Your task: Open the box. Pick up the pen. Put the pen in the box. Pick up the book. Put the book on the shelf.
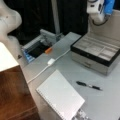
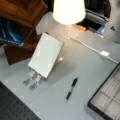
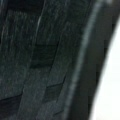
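Observation:
The box (image 1: 93, 53) stands open at a front view's right, its lid (image 1: 108, 28) tilted up behind the grey divided compartments; a corner of the box (image 2: 107, 100) also shows in a front view. My gripper (image 1: 99, 17), white and blue, hangs at the lid's upper edge. The black pen (image 1: 88, 85) lies on the table in front of the box, and it shows (image 2: 71, 89) in both front views. The pale book (image 1: 60, 98) lies flat near the brown shelf (image 1: 13, 100); the book (image 2: 46, 54) and shelf (image 2: 21, 13) appear in both. The wrist view shows only dark blurred surfaces and a bright white area at the right.
A small dark tray (image 1: 37, 48) with an orange piece (image 1: 48, 50) sits at the back. A white cable with an adapter (image 1: 51, 61) crosses the table. A lamp shade (image 2: 68, 10) hangs over the table's far side. Metal clips (image 2: 31, 80) lie by the book's corner.

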Available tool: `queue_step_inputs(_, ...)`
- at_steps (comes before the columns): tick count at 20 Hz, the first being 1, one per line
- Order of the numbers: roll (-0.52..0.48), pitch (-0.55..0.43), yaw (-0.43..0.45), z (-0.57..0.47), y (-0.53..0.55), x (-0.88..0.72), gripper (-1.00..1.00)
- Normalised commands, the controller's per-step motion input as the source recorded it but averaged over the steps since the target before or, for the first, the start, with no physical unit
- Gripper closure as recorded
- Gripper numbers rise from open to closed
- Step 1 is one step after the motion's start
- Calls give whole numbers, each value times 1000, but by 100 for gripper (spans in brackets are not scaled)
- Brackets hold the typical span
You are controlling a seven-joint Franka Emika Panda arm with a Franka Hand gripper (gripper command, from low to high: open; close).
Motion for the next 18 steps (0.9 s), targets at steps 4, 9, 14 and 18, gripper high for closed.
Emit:
queue_step_inputs(4,106,-153,-207,-299,166,-151,-100)
queue_step_inputs(9,93,-113,-157,-192,42,-153,-100)
queue_step_inputs(14,97,-44,-117,-130,-134,-243,-100)
queue_step_inputs(18,88,38,-95,-57,-248,-289,-100)
